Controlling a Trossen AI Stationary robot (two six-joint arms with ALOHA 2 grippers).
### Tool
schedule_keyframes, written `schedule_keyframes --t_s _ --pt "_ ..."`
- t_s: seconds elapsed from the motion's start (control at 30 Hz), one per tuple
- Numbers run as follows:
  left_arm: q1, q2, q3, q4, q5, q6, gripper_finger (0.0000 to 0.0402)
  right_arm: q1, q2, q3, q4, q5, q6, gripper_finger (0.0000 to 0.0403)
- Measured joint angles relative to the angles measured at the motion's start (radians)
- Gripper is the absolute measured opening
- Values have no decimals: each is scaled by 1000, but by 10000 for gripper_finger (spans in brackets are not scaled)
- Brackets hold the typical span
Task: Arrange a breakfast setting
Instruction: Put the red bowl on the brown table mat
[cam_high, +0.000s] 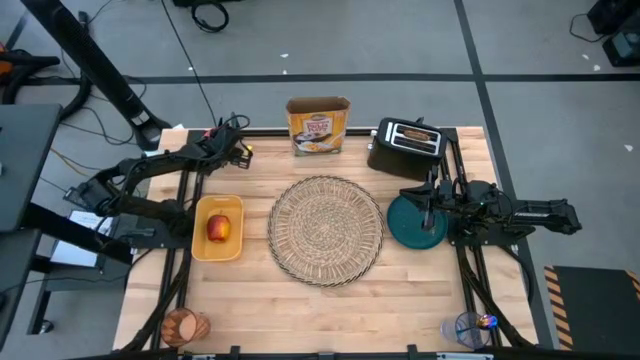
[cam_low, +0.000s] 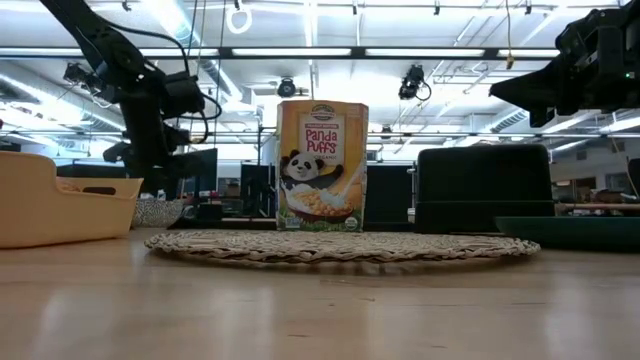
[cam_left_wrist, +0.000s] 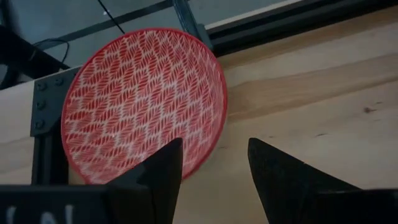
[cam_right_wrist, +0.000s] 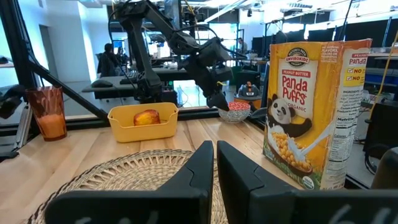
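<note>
The round straw placemat (cam_high: 325, 230) lies mid-table. The teal plate (cam_high: 410, 225) lies flat on the table at its right. My right gripper (cam_high: 428, 205) hangs well above the plate, shut and empty. The small red and white patterned bowl (cam_left_wrist: 143, 102) stands at the table's far left corner. My left gripper (cam_left_wrist: 214, 146) is open just above it, beside its rim, touching nothing. The red apple (cam_high: 218, 228) lies in a yellow tray (cam_high: 200, 245). The orange cup (cam_high: 183, 325) stands near left. The blue spoon (cam_high: 484, 321) stands in a clear cup near right. I see a toast slice in the toaster.
A Panda Puffs cereal box (cam_high: 318, 125) stands upright behind the placemat. A black toaster (cam_high: 405, 148) stands at the far right, just behind the plate. The bare wood in front of the placemat (cam_high: 320, 310) is free room. Black frame rails run along the table's edges.
</note>
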Motion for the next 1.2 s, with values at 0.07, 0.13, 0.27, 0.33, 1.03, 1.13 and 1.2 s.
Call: schedule_keyframes --t_s 0.07,0.13,0.27,0.33,1.03,1.13,1.2 --pt "13 16 0 11 0 21 189 0 0 0 0 0 0 30" --pt "25 32 0 31 1 49 189 0 0 0 0 0 0 30" --pt "41 50 0 36 16 83 189 0 0 0 0 0 0 30" --pt "53 64 0 36 45 90 186 0 0 0 0 0 0 30" --pt "64 76 0 -2 113 163 55 0 0 0 0 0 0 30" --pt "63 75 0 -2 111 174 30 0 0 0 0 0 0 30" --pt "62 75 1 1 105 185 22 0 0 0 0 0 0 30"
